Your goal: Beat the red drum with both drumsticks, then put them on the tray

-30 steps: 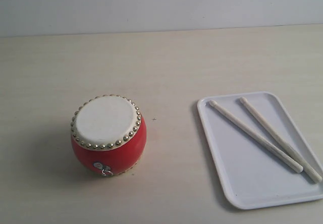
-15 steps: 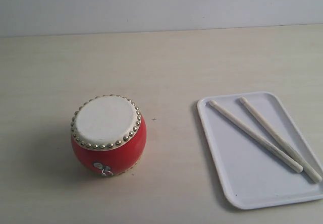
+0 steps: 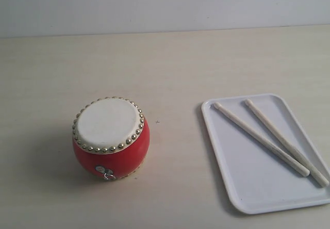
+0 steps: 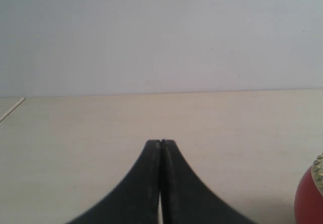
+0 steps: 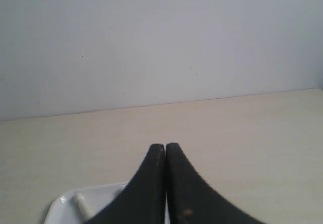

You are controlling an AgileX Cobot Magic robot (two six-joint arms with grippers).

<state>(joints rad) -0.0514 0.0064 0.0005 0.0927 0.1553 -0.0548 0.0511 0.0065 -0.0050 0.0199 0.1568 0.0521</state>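
Your left gripper [image 4: 160,142]: matte black, broad base curving to slim tips. Your right gripper [image 5: 165,145]: identical, one small brownish fleck [image 5: 186,212].

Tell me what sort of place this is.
Probably a robot test bench rather than a home: a plain pale table against a blank wall, with a red drum, a white tray and two drumsticks laid out.

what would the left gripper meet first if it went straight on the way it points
Nothing close, it seems: the left gripper points over bare table toward the wall; the red drum sits aside.
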